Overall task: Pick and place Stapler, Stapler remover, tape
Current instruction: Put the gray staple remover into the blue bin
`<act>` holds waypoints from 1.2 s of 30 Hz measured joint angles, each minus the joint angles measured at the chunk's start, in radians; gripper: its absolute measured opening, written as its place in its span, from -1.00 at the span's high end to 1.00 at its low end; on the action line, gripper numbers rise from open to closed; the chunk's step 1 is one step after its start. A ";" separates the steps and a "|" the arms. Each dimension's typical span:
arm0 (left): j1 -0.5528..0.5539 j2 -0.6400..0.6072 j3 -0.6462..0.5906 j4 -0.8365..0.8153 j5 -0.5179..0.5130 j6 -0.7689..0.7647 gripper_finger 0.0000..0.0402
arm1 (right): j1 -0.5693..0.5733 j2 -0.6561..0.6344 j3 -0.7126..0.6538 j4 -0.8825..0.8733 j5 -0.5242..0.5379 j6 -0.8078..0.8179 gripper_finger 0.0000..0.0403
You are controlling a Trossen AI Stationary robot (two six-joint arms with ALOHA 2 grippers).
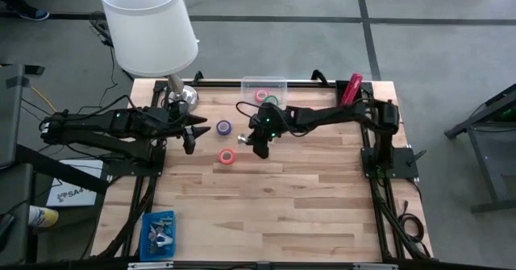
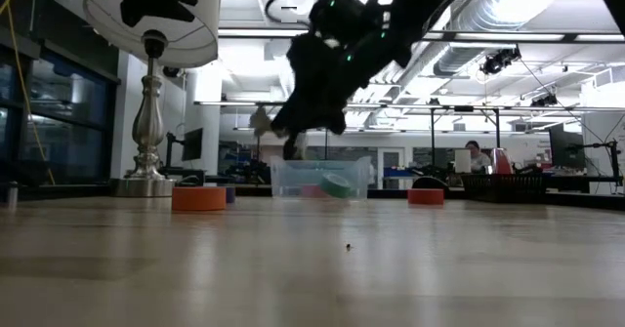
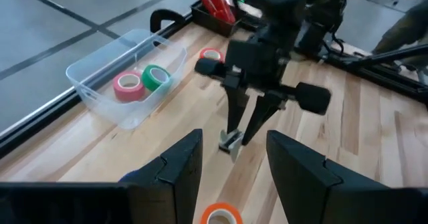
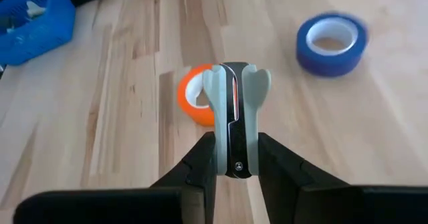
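My right gripper (image 1: 260, 147) hangs above the table's middle, shut on a pale grey and chrome stapler remover (image 4: 235, 110). Below it lie an orange-red tape roll (image 1: 227, 156) and a blue-purple tape roll (image 1: 224, 127), both flat on the wood. A clear tub (image 1: 264, 89) at the far edge holds a pink tape roll (image 3: 128, 84) and a green one (image 3: 156, 76). Another red roll (image 3: 210, 55) lies to the right of the tub. The red stapler (image 1: 352, 89) leans at the far right corner. My left gripper (image 1: 190, 137) waits open at the left, raised, facing the right one. My right gripper pinches the stapler remover's hinge end (image 4: 233, 158) between its two fingers, one on each flat side. The fingers slant down from the table's right side. The winged claw end (image 4: 237, 80) sticks out past the fingertips. The remover is lifted clear of the table.
A lamp with a white shade (image 1: 149, 24) stands on a silver base (image 1: 182, 97) at the far left, close to my left arm. A blue bin (image 1: 157, 234) with more small metal pieces sits at the near left corner. The near half of the wooden table (image 1: 306, 213) is bare.
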 joint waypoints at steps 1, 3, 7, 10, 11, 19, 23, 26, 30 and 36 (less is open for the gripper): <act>0.000 0.003 0.000 0.008 -0.001 0.001 0.19 | 0.000 -0.014 0.000 -0.009 0.007 -0.009 0.63; 0.000 0.018 0.000 0.035 0.000 0.015 0.19 | 0.000 -0.044 0.000 -0.022 0.024 -0.026 0.63; 0.000 0.066 0.001 0.091 0.015 0.057 0.19 | -0.001 -0.102 0.001 -0.042 0.053 -0.052 0.63; 0.000 0.102 0.001 0.132 0.014 0.089 0.19 | -0.003 -0.146 0.001 -0.057 0.064 -0.071 0.63; 0.000 0.112 0.001 0.150 0.013 0.100 0.19 | -0.003 -0.159 0.001 -0.066 0.071 -0.076 0.63; 0.000 0.143 0.000 0.282 -0.054 0.226 0.19 | -0.003 -0.275 0.001 -0.187 0.162 -0.112 0.63; 0.000 0.143 0.000 0.354 -0.101 0.281 0.19 | -0.003 -0.336 0.001 -0.232 0.195 -0.137 0.63; 0.000 0.145 0.000 0.411 -0.101 0.319 0.18 | -0.003 -0.380 0.001 -0.243 0.197 -0.154 0.63; 0.000 0.178 0.000 0.488 -0.085 0.336 0.05 | -0.003 -0.432 0.001 -0.230 0.194 -0.181 0.63; 0.000 0.263 -0.001 0.659 -0.035 0.336 -0.27 | -0.003 -0.499 0.002 -0.176 0.188 -0.226 0.63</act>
